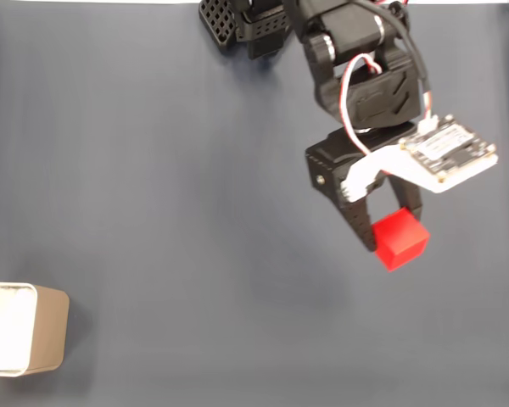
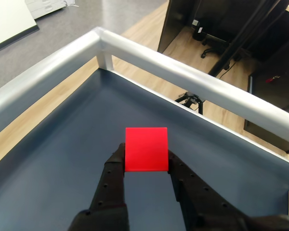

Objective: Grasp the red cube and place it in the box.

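The red cube [image 1: 399,239] is clamped between the two black fingers of my gripper [image 1: 390,233], right of centre in the fixed view, and looks lifted off the dark blue table. From the wrist camera the red cube [image 2: 146,148] fills the gap between the fingers of my gripper [image 2: 145,161], which is shut on it. The box [image 1: 23,329], tan with a white inside, stands at the lower left edge of the fixed view, far from the gripper and partly cut off by the frame.
The arm's black base [image 1: 246,21] stands at the top centre of the fixed view. A silver metal rail [image 2: 183,72] runs along the table's edges in the wrist view, with a floor and office furniture beyond it.
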You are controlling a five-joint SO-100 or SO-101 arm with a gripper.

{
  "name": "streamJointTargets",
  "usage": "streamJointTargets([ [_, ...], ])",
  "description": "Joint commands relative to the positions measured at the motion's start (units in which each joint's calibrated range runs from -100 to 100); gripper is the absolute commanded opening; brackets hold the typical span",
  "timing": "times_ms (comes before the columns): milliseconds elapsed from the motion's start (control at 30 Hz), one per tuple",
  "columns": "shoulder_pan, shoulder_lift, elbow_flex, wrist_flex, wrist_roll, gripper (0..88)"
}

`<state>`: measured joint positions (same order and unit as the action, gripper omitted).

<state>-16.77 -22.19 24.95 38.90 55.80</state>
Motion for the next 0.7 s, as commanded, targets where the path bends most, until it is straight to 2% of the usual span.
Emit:
streamJointTargets([
  [0, 2.77, -2.94, -4.06, 0.44, 0.93, 3.4],
  [667, 14.07, 0.52, -10.54, 1.18, -0.1, 3.5],
])
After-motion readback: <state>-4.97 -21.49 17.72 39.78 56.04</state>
